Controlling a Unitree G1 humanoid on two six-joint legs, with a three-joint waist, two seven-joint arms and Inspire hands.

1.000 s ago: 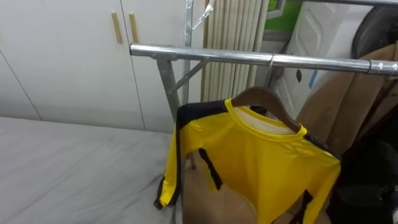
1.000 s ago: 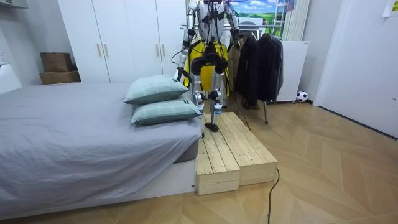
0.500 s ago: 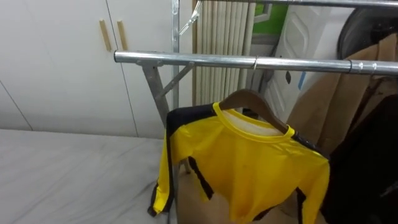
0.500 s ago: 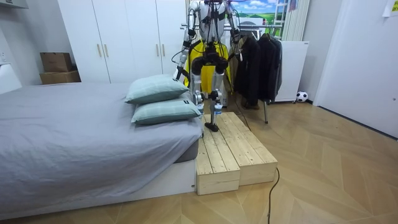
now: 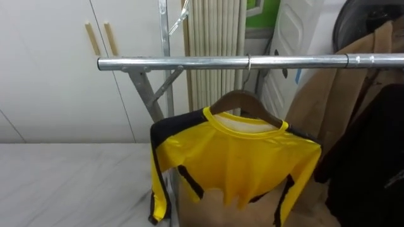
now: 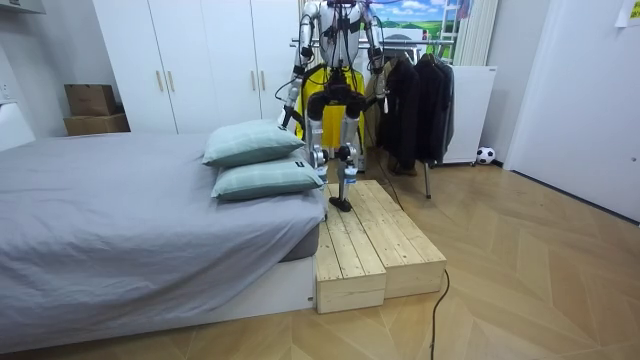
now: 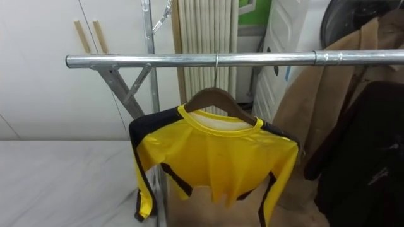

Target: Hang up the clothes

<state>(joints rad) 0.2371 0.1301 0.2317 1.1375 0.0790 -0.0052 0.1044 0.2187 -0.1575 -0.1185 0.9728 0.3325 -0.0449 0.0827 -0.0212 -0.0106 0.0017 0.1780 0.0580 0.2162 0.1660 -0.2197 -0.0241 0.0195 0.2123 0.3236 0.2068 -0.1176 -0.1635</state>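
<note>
You are looking at the yellow long-sleeved shirt with black trim (image 5: 237,157), which is hanging on a brown wooden hanger (image 5: 243,101). The hanger's hook is sitting over the silver metal rail (image 5: 177,63) of the clothes rack. One sleeve is drooping beside the grey bed (image 5: 69,183), and a beige coat (image 5: 334,94) is hanging just to the shirt's right. In the room view your robot is standing on the pale wooden plank platform (image 6: 375,235), facing the rack. Its left hand (image 6: 286,113) and right hand (image 6: 378,72) are showing too small there, so I cannot tell their state.
</note>
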